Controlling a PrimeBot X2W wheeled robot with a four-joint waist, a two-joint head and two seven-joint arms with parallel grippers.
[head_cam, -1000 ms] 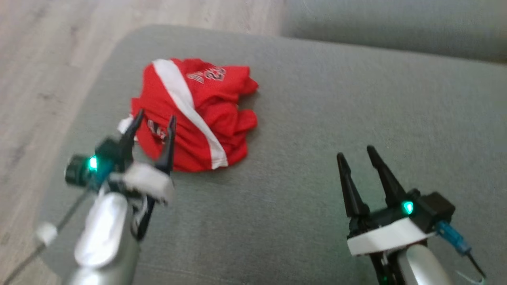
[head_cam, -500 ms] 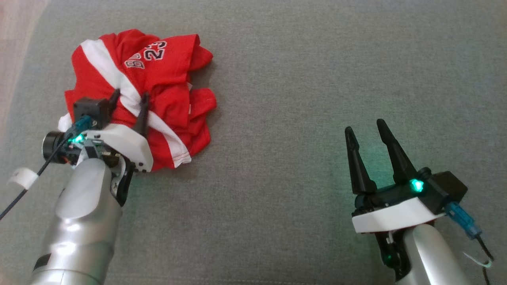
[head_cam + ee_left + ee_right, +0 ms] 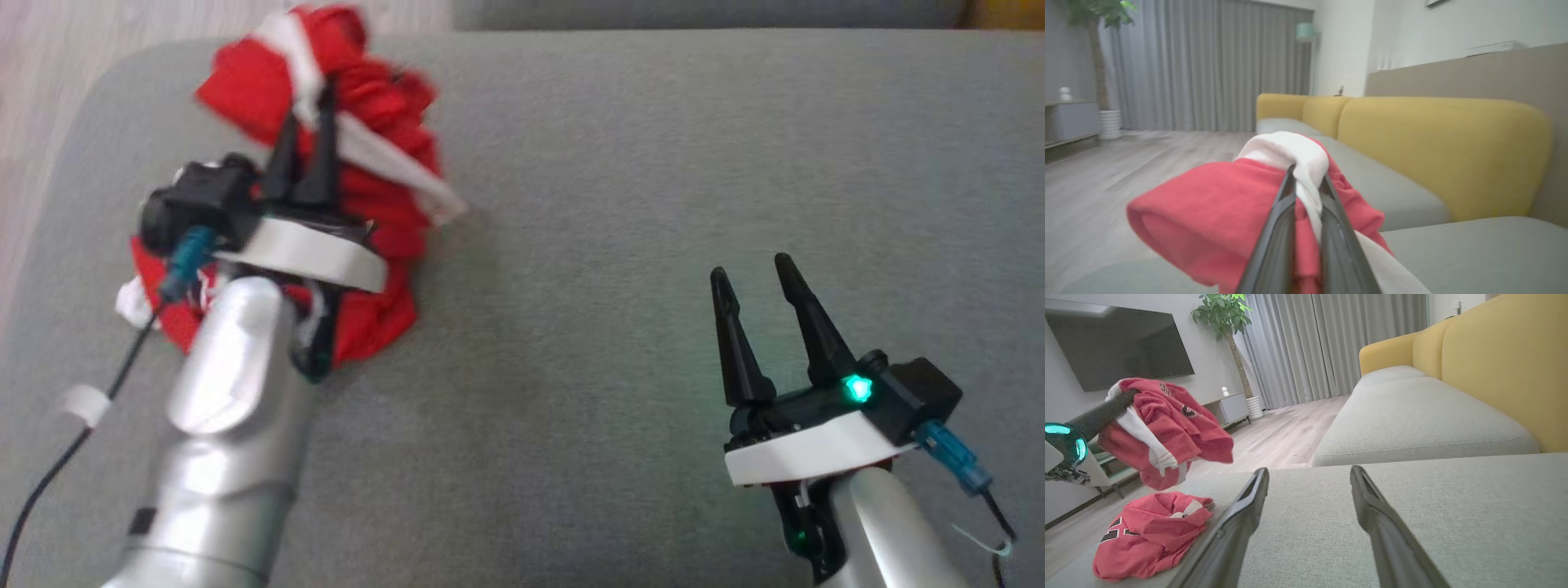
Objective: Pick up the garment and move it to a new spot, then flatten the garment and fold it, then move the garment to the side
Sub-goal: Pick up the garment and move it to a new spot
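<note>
**A:** What is the left gripper (image 3: 310, 106) doing?

**B:** Its two fingers are pinched nearly together on the garment (image 3: 375, 171). They grip a fold of red cloth, with the white stripe (image 3: 1290, 151) squeezed between them.

**A:** And where is the garment?

**B:** At the far left corner of the grey couch cushion (image 3: 653, 163), near the wooden floor (image 3: 49, 65). The gripped part is up off the cushion and hangs from the fingers. In the right wrist view a red heap (image 3: 1151, 535) lies on the cushion below it. I cannot tell whether the two are joined.

**A:** The right gripper (image 3: 752, 265)?

**B:** Its fingers are spread wide and hold nothing. It sits over bare cushion, well apart from the garment.
</note>
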